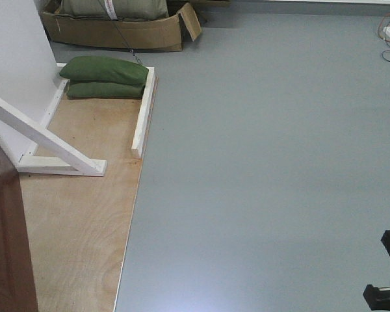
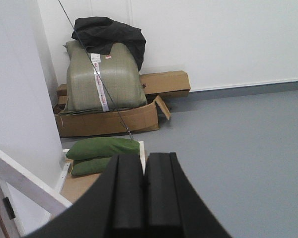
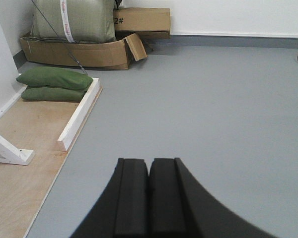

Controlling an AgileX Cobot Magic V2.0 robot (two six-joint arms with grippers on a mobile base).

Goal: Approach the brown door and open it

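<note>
The brown door (image 1: 6, 247) shows in the front and left wrist views, as a narrow strip at the far left edge. It is glossy, reddish-brown wood with a raised panel moulding, and its long axis stands upright, running down out of frame. Which way its face is turned cannot be told from so thin a strip. It lies off to the left of both grippers and touches neither.

The left gripper (image 2: 144, 163) has its two matte black fingers pressed flat together, with only a thin seam between them and nothing held. The right gripper (image 3: 149, 163) is pressed together the same way — also holding nothing. Both hang over the floor.

Ahead and left of the grippers, a white painted wooden brace (image 1: 45, 140) slants down from a white wall panel (image 1: 13, 58) to a pale plywood sheet (image 1: 78, 221) with visible grain. Two soft green sandbags (image 1: 104, 71) are stacked at the sheet's far end, one on the other. Beyond them sits a flattened cardboard tray (image 1: 117, 32) holding a bulging olive woven sack (image 2: 104, 74), taped down its middle, with a black cloth (image 2: 109, 32) draped on top.

Ahead and right of the grippers spreads a smooth grey floor (image 1: 266, 162).
</note>
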